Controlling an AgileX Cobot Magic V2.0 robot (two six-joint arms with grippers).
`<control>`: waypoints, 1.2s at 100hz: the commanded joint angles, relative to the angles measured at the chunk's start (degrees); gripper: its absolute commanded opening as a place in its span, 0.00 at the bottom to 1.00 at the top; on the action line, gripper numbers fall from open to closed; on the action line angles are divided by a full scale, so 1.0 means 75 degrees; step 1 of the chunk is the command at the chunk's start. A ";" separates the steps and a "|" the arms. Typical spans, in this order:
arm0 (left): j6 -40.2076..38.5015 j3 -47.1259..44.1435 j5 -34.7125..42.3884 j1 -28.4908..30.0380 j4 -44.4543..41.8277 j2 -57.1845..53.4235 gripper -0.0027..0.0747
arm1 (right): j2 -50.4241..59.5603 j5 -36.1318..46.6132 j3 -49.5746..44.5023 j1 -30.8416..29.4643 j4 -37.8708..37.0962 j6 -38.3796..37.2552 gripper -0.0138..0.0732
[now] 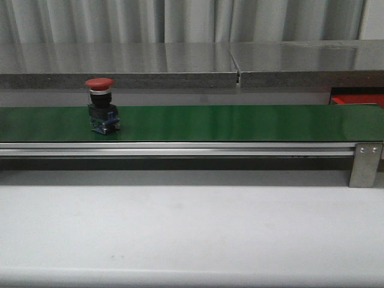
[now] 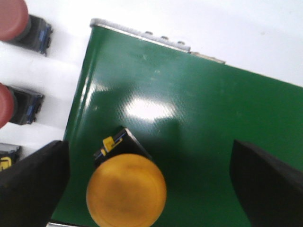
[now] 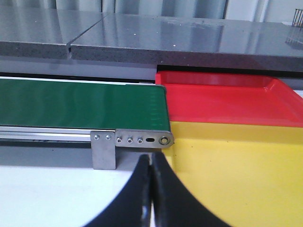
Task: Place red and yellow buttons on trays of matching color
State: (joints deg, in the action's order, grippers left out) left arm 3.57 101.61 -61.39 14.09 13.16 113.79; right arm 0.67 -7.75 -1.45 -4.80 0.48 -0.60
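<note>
A round yellow-capped push button is seen upright on the green belt btwn wide-spread left fingers; right fingers are pressed together, empty.

Green belt; red tray; yellow tray; yellow button.
</note>
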 commanded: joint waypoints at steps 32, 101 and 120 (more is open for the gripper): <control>0.0728 0.0677 0.0557 -0.0068 0.0850 -0.2008 0.90 | 0.0124 0.0630 0.0162 0.0035 -0.0065 0.0027 0.02; 0.1466 -0.5642 0.3788 -0.1309 0.1234 -0.8082 0.90 | 0.0124 0.0654 0.0162 0.0035 -0.0065 0.0027 0.02; 0.1466 -0.7876 0.4489 -0.1528 0.1485 -0.9774 0.72 | 0.0124 0.0646 0.0162 0.0035 -0.0065 0.0027 0.02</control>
State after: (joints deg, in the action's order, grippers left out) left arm 14.55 47.48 -34.63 3.43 22.36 45.96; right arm 0.67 -7.75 -1.45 -4.80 0.48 -0.60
